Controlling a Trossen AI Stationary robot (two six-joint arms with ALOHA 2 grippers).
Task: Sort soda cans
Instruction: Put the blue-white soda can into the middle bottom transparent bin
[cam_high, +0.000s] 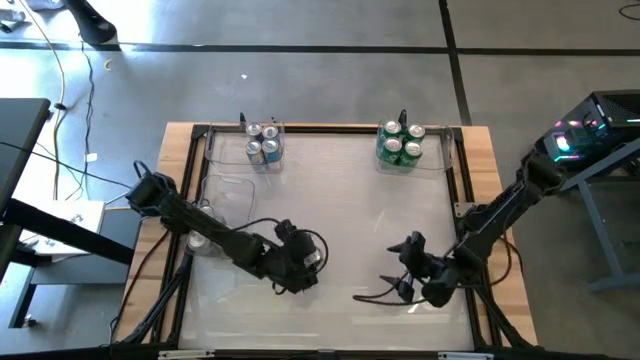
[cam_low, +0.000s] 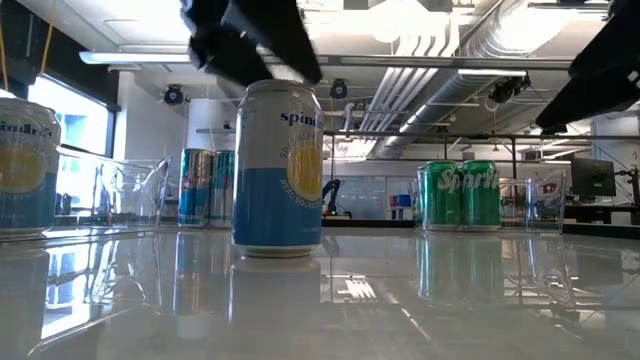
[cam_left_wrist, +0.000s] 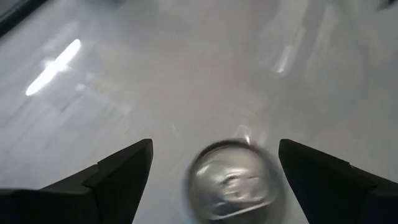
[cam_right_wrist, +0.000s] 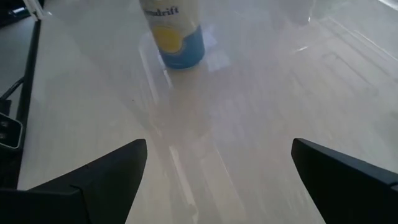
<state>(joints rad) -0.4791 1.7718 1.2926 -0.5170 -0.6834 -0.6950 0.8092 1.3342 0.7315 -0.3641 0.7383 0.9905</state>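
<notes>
Left gripper (cam_left_wrist: 214, 163) hangs with jaws spread wide, nothing held, directly above the silver top of a blue-and-white can (cam_left_wrist: 231, 180) standing between the fingers' line of sight. The low view shows that can (cam_low: 278, 168) upright on the worktop, long axis vertical, top up, printed label with the yellow disc facing the front edge. In the high view the left gripper (cam_high: 298, 258) covers it, front-left of the worktop's middle.

Right gripper (cam_high: 408, 270) waits near the front-right part of the worktop, jaws also wide and empty.

Progress, as a judgement: mostly sorted. Four blue-and-silver cans (cam_high: 263, 142) stand grouped in a clear tray at the back-left edge; four green cans (cam_high: 401, 143) stand grouped in a clear tray (cam_high: 440, 152) at the back-right edge. All upright. Another clear tray (cam_high: 228, 200) sits near the left edge, contents hard to read under the arm. A further blue-and-white can (cam_low: 26, 165) stands at the low view's edge. At least the can under the left gripper remains unplaced.
</notes>
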